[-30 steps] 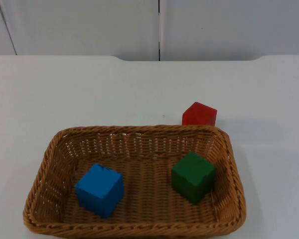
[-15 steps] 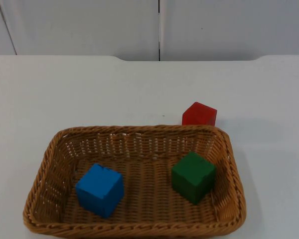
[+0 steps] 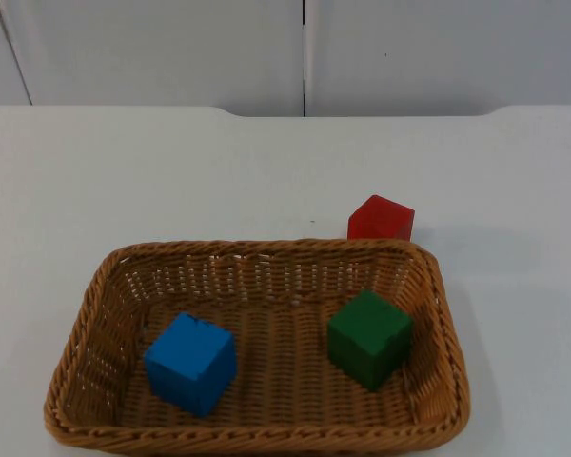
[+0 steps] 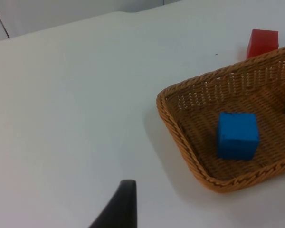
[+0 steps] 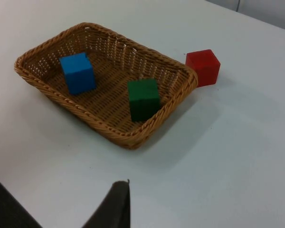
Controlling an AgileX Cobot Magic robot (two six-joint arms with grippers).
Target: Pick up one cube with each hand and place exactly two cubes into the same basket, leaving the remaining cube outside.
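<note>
We see the white table ending at the grey partition wall. On it rests 1 woven basket holding 2 cubes: the blue cube toward its left end and the green cube toward its right (they stand well apart). The red cube sits on the table outside, just beside the basket's far right corner. The left gripper hangs over bare table beside the basket; the right gripper hangs over the table near the basket. The right gripper's fingers stand open; we cannot tell how the left gripper's fingers stand.
</note>
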